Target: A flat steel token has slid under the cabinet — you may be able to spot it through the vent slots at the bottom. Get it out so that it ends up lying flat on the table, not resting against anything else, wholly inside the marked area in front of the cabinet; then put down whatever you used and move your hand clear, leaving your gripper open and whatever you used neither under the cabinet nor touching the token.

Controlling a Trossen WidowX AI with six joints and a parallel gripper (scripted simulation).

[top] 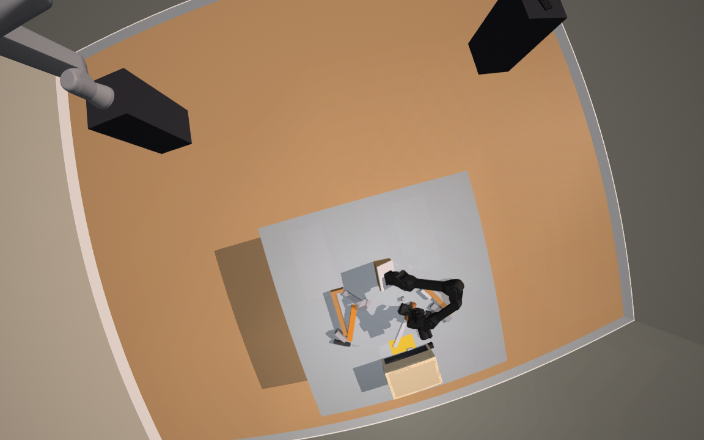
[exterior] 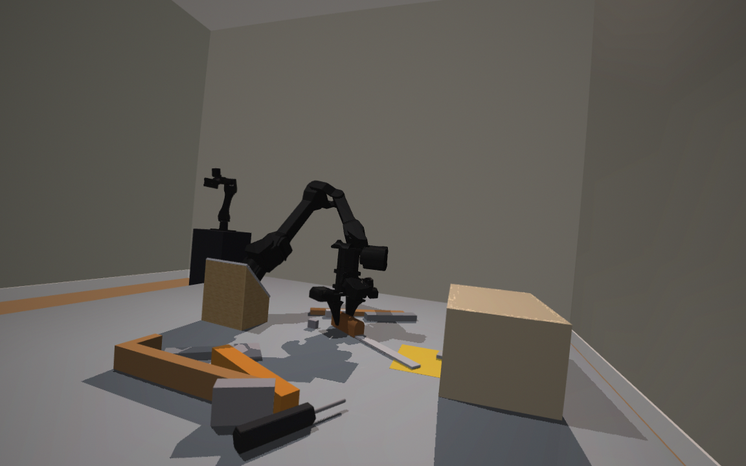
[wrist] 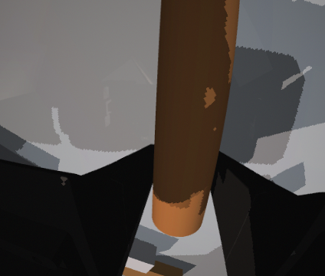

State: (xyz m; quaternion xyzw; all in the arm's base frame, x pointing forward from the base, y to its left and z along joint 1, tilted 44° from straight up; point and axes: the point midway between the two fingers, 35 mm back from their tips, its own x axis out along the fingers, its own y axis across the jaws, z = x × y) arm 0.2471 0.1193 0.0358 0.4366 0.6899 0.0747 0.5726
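My gripper is shut on the orange-brown handle of a tool, low over the table. The tool's flat grey blade points toward the cabinet, its far end over the yellow marked area. I cannot tell whether the blade touches the table. The tan cabinet stands behind the area, with a dark slotted front. A small grey piece shows at the area's cabinet side, partly hidden; I cannot tell whether it is the token.
A black-handled two-pronged tool lies by orange bars and a grey block. A wedge-shaped block stands near the arm's base. A grey bar and small grey cube lie beyond my gripper.
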